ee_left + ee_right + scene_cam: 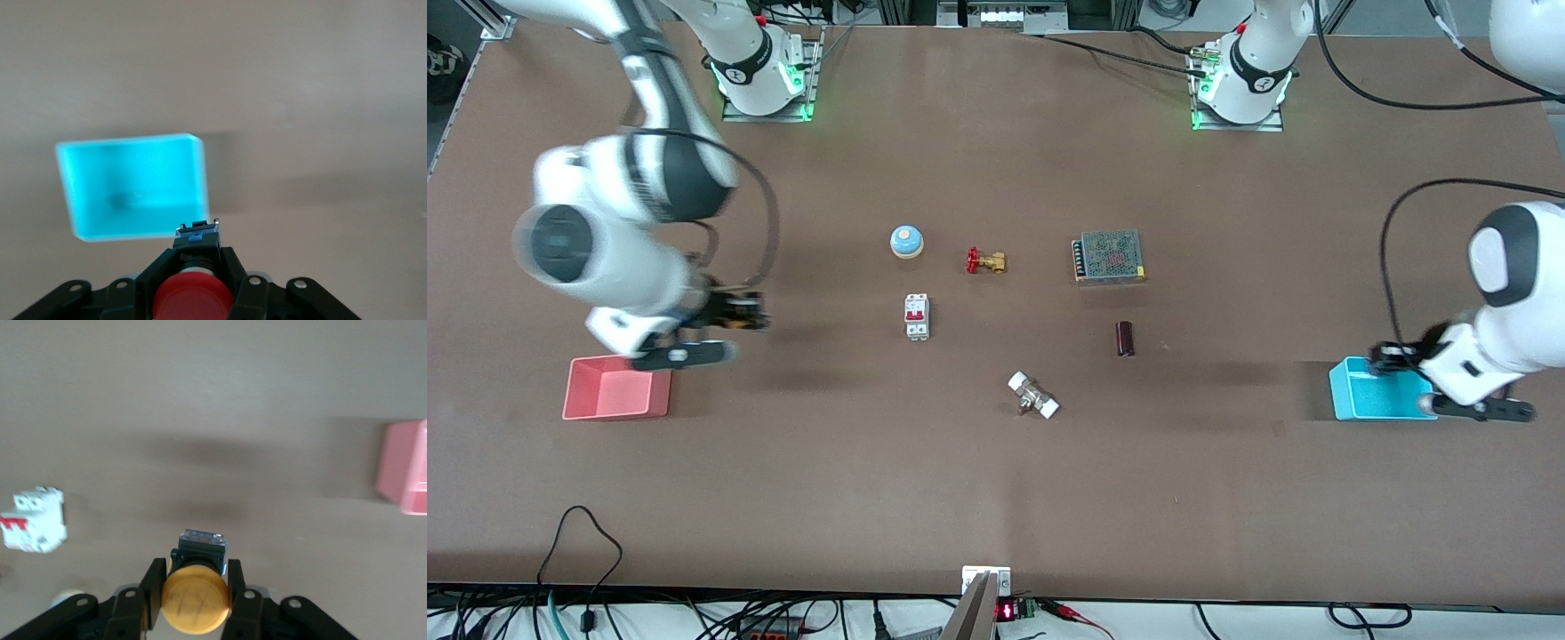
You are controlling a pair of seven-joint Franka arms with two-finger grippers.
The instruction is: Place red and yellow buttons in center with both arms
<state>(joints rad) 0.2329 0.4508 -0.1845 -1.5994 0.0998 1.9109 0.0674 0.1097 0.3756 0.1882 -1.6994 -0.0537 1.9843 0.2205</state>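
Observation:
My right gripper [743,311] is shut on the yellow button [195,600], held in the air over bare brown tabletop [978,480] beside the pink bin [615,388]. In the right wrist view its fingers [153,583] clamp the button's black body, with the cap toward the camera. My left gripper [1387,357] is shut on the red button [193,297], held in the air over the edge of the cyan bin [1378,391]. In the left wrist view the cyan bin [133,187] lies below and looks empty.
Mid-table lie a blue dome bell [907,240], a white breaker [917,316], a red-handled brass valve [986,260], a meshed power supply [1109,256], a dark cylinder [1125,339] and a white-ended fitting [1033,396]. The breaker [33,519] and pink bin [403,477] show in the right wrist view.

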